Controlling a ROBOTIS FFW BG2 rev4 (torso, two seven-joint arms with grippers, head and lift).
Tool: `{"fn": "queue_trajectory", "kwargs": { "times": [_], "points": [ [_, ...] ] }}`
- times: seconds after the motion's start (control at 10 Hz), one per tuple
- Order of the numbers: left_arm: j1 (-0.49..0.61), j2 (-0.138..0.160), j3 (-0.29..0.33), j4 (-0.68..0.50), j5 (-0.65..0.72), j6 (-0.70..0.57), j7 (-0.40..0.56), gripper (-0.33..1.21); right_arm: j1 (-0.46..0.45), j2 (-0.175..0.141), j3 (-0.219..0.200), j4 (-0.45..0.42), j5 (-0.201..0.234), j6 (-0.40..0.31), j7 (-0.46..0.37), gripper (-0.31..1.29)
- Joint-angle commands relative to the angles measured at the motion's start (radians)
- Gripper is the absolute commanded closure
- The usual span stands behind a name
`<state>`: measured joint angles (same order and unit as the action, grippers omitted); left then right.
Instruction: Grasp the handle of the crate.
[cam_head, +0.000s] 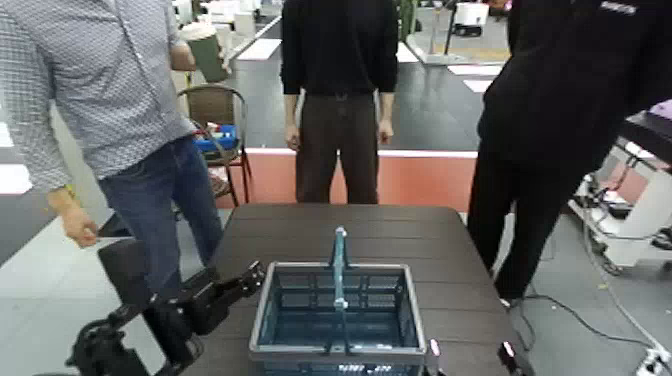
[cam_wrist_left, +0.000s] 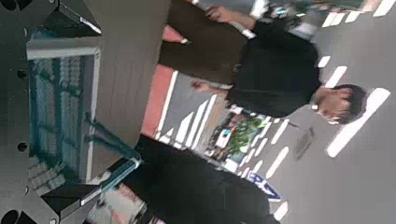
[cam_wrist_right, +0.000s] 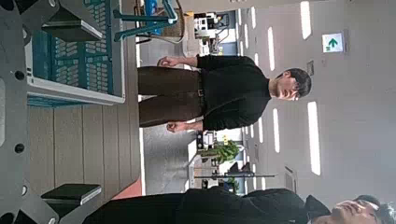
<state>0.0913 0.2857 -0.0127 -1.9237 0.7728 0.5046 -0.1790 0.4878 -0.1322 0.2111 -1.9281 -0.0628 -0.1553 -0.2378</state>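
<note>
- The crate (cam_head: 338, 315) is being carried by the dark slatted counter (cam_head: 300, 235), at its near edge and centred in front of the robot.
- The handle (cam_head: 340, 268) is being held upright across the middle of the crate's rim, its long axis running from the near rim to the far rim, straight away from the robot.
- The left gripper (cam_head: 252, 277) is being held just beside the crate's left wall, a little below the top of the handle; its jaws are being kept wide apart, empty, as is shown in the left wrist view (cam_wrist_left: 70, 103).
- The right gripper (cam_wrist_right: 65, 107) is being kept low at the near right corner, only its tips showing in the head view; its jaws are also wide and empty.
- The handle is judged to lie inward and slightly upward of both grippers, between them; which arm is nearer cannot be told with certainty.
- Three people are being seen standing behind and beside the counter.
</note>
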Motion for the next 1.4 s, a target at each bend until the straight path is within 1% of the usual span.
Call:
{"fn": "queue_trajectory", "kwargs": {
  "times": [0.1,0.2,0.4,0.7,0.8,1.0,1.3,1.4],
  "points": [
    [-0.128,0.055,-0.004,0.115,0.226,0.201,-0.025,0.12,-0.003,0.0,0.002,0.003,-0.003,-0.003,0.0,0.15],
    [-0.191,0.081,-0.026,0.173,0.276,0.267,-0.053,0.12,-0.005,-0.003,0.002,0.006,-0.005,-0.004,0.0,0.15],
    [-0.269,0.113,-0.073,0.287,0.407,0.325,-0.071,0.12,-0.009,-0.003,0.005,0.012,-0.009,-0.01,0.002,0.15],
    [-0.418,0.127,-0.188,0.454,0.487,0.396,-0.106,0.12,-0.017,-0.007,0.01,0.018,-0.015,-0.013,0.002,0.15],
    [-0.459,0.128,-0.222,0.5,0.502,0.407,-0.122,0.12,-0.02,-0.009,0.011,0.021,-0.019,-0.017,0.002,0.15],
    [-0.535,0.122,-0.285,0.592,0.546,0.448,-0.135,0.12,-0.026,-0.014,0.016,0.027,-0.023,-0.021,0.003,0.15],
    [-0.644,0.098,-0.378,0.723,0.554,0.488,-0.201,0.12,-0.029,-0.018,0.017,0.031,-0.026,-0.024,0.005,0.15],
    [-0.668,0.089,-0.395,0.755,0.559,0.503,-0.217,0.12,-0.032,-0.018,0.017,0.031,-0.026,-0.024,0.005,0.15]
  ]
}}
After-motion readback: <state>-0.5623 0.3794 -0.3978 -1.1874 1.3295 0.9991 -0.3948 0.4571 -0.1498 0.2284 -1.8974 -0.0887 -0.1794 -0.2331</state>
